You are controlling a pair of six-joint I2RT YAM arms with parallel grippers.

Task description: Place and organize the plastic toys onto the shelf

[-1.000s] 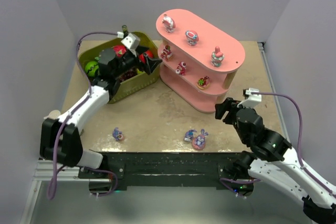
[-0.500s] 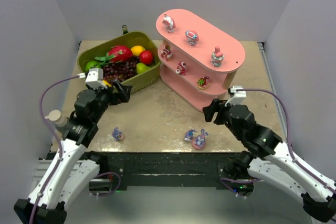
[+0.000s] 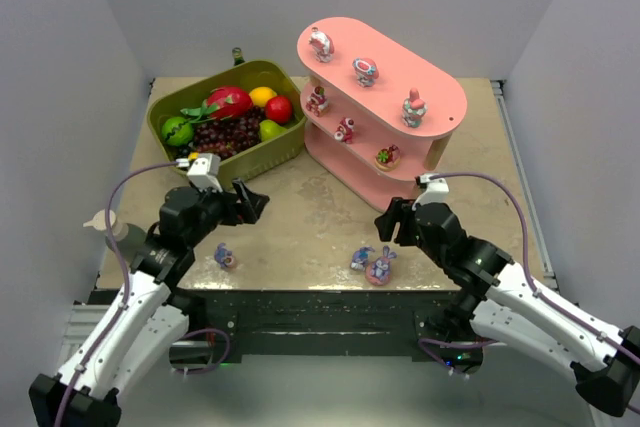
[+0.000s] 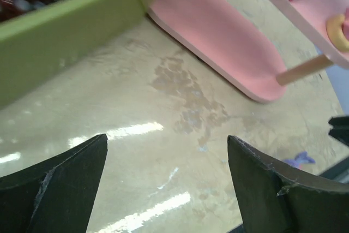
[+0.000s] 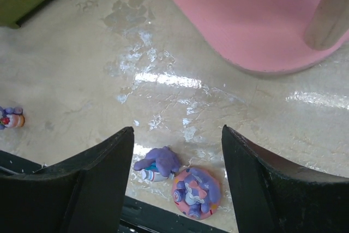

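The pink three-tier shelf (image 3: pixel 440 97) stands at the back right with several toys on its top and middle boards, one of them a mushroom shape (image 3: pixel 365 70). Three toys lie near the table's front edge: a small blue-pink one (image 3: pixel 225 258), a purple one (image 3: pixel 361 259) and a round pink-purple bunny (image 3: pixel 381 269). My left gripper (image 3: pixel 250 205) is open and empty above bare table (image 4: pixel 166 151). My right gripper (image 3: pixel 390 219) is open and empty just above the purple toy (image 5: pixel 158 162) and the bunny (image 5: pixel 196 192).
An olive-green basket (image 3: pixel 283 150) with plastic fruits and grapes stands at the back left, next to the shelf; its wall shows in the left wrist view (image 4: pixel 65 42). The shelf's bottom board (image 5: pixel 262 31) lies close ahead of my right gripper. The table's front edge is right by the toys.
My left arm has pulled back from the basket to the near left of the table. My right arm has moved left toward the two toys at the front edge.
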